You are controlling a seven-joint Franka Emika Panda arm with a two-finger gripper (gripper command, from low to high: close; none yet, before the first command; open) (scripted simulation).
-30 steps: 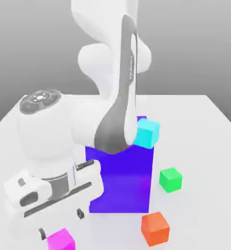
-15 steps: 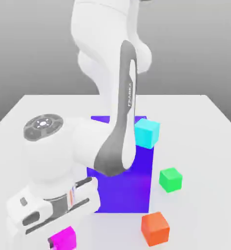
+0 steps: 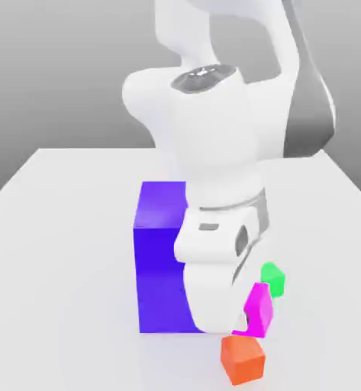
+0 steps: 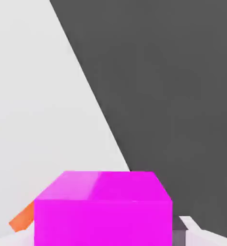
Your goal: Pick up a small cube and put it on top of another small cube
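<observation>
My fingers [image 3: 248,327] are closed tight on the small pink cube [image 3: 259,309]. I hold it up off the white surface [image 3: 61,252], tilted a bit. It hangs just above the orange cube [image 3: 242,359] and does not touch it. The green cube [image 3: 272,278] sits near, behind the pink one. The big blue block [image 3: 159,256] stands beside my hand, on the exterior view's left. In my hand view the pink cube [image 4: 103,206] looks big and close, with a bit of the orange cube [image 4: 23,218] next to it.
</observation>
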